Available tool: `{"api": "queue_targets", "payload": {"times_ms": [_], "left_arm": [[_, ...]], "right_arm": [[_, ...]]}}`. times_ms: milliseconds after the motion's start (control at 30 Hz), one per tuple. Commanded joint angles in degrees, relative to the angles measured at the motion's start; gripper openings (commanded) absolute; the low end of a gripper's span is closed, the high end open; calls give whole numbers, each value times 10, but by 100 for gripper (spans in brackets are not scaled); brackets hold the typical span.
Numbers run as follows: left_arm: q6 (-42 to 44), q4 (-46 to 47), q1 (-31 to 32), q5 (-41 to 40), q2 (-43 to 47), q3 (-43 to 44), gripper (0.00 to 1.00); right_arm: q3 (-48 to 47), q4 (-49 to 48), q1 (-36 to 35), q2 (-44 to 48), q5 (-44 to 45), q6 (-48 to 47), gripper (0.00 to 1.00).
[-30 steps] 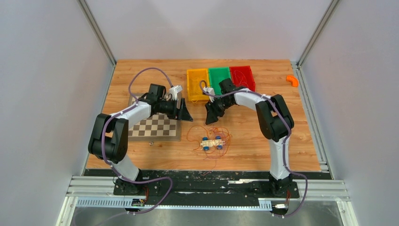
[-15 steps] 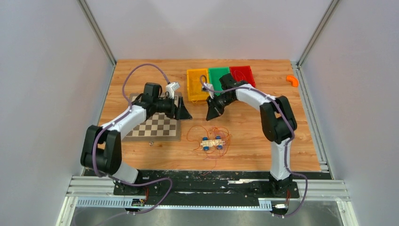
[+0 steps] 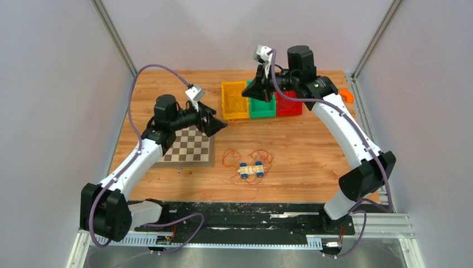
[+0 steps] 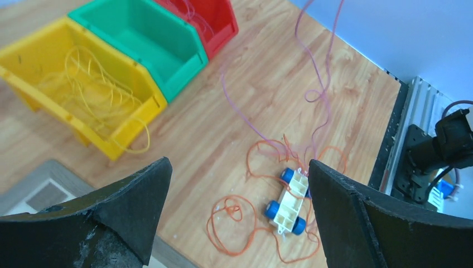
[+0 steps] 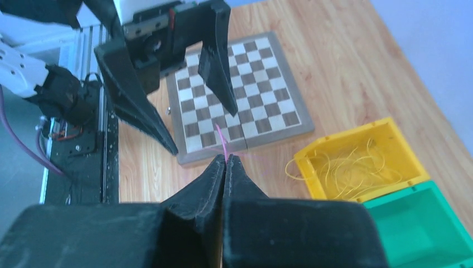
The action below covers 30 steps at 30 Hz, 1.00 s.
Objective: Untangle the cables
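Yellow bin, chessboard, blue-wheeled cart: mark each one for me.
yellow bin [image 4: 67,114], left wrist view, on its outer side wall.
chessboard [image 3: 188,149], top view, on the bare squares mid-board.
blue-wheeled cart [image 4: 289,202], left wrist view, on its pale body between the wheels.

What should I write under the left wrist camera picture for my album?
Open left end effector above orange cables tangled around a blue-wheeled toy cart, yellow cables lying in the yellow bin.
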State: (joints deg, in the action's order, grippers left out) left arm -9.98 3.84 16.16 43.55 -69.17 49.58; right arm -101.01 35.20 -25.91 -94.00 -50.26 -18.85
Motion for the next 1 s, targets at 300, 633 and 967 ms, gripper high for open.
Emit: {"api": "queue_targets", "payload": {"times_ms": [300,633,967], "left_arm": [[-9,190,136,-57,-77,44,99],[-46,250,193,-72,-198,29,68],[-15,220,181,-74,-205,-77,41]], "right_arm": [[-154,-196,-5,23,71,218,0],[-352,-265,-5,-34,169,310,0],[-338,-314,0,4,274,230,0]]}}
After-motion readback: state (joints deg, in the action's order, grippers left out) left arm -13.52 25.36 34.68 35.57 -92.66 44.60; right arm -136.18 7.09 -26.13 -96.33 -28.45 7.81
